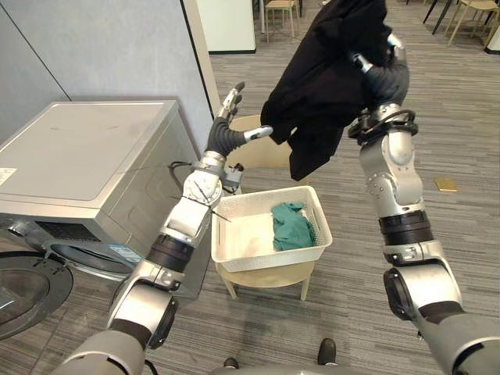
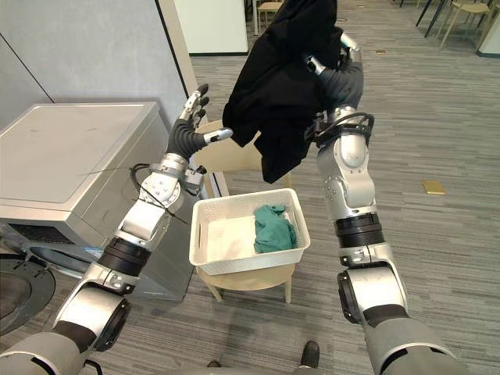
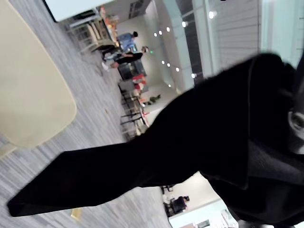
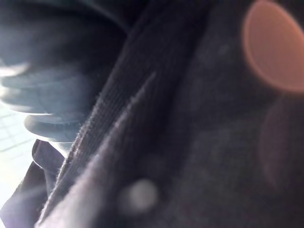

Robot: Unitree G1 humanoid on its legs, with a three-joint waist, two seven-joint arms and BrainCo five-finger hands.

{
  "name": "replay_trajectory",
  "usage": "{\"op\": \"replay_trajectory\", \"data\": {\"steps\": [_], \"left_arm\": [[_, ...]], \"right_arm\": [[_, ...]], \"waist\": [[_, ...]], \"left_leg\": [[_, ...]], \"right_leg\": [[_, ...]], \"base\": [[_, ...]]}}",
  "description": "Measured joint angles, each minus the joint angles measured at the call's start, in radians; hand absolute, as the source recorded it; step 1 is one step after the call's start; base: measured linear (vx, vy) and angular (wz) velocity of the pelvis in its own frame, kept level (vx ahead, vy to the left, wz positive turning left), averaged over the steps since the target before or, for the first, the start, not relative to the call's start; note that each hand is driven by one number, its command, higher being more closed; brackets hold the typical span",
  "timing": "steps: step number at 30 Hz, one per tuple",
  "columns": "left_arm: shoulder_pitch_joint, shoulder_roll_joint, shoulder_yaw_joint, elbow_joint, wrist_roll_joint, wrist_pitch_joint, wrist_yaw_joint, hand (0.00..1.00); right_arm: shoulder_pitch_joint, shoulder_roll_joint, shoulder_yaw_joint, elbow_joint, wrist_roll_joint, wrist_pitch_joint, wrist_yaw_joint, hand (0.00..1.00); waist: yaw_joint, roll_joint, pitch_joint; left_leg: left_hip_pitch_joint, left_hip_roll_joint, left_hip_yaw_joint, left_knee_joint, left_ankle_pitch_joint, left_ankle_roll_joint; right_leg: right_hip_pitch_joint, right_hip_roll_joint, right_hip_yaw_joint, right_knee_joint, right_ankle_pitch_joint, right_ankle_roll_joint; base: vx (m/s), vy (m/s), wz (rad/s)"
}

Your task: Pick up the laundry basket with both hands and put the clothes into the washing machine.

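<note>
Left hand (image 1: pixel 230 105) is up with fingers straight and spread, gripping nothing. Below it and off to its left sits the grey metal front-loading washing machine (image 1: pixel 86 148), round door swung open down low. Beneath that hand and a touch to its right, the white slatted plastic laundry basket (image 1: pixel 273 262) rests on a low pale wooden chair (image 1: pixel 269 280), with a crumpled teal-green garment (image 1: pixel 293 226) inside. Just right of the left hand's thumb hangs a big black garment (image 1: pixel 320 86), dangling from the right hand (image 1: pixel 364 62). One silver finger is curled over the cloth and the rest are buried in it. Here's the danger: the drum is far below and across from that right hand. A thin hold could let the cloth slide off onto the floor, or its trailing hem could catch the left hand's outstretched thumb on the swing over.
</note>
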Motion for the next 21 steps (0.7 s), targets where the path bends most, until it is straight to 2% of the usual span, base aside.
{"op": "replay_trajectory", "data": {"steps": [5,8,11,21], "left_arm": [[-0.057,-0.002,-0.057,-0.002,-0.002,0.000,-0.003,0.00],[-0.061,-0.011,-0.078,-0.003,-0.001,0.000,-0.018,0.00],[-0.068,-0.041,-0.109,-0.002,0.000,0.009,-0.024,0.00],[-0.142,-0.067,-0.174,0.065,0.003,0.022,-0.041,0.00]], "right_arm": [[0.032,0.029,0.031,-0.016,0.001,0.014,0.032,1.00],[0.050,0.053,0.037,-0.017,-0.001,0.014,0.030,1.00],[0.067,0.058,0.051,-0.017,-0.001,0.015,0.031,1.00],[0.077,0.068,0.079,-0.017,0.008,0.015,0.031,1.00]], "waist": [[-0.007,-0.011,0.000],[-0.016,-0.019,0.000],[-0.016,-0.022,-0.001],[-0.020,-0.032,-0.002]], "left_leg": [[-0.003,0.000,-0.011,0.001,0.000,0.000],[-0.004,0.000,-0.013,0.001,0.000,0.000],[-0.007,-0.001,-0.017,0.001,0.000,0.000],[-0.020,-0.001,-0.032,0.012,0.001,0.000]], "right_leg": [[0.003,-0.001,-0.008,0.000,0.000,0.000],[0.004,-0.002,-0.011,0.000,0.000,0.000],[0.004,-0.002,-0.015,0.000,0.000,0.000],[0.005,-0.004,-0.028,-0.001,0.000,0.000]], "base": [[-0.01,0.002,0.04],[0.00,0.001,0.01],[0.00,0.003,0.03],[0.00,0.002,0.03]]}}
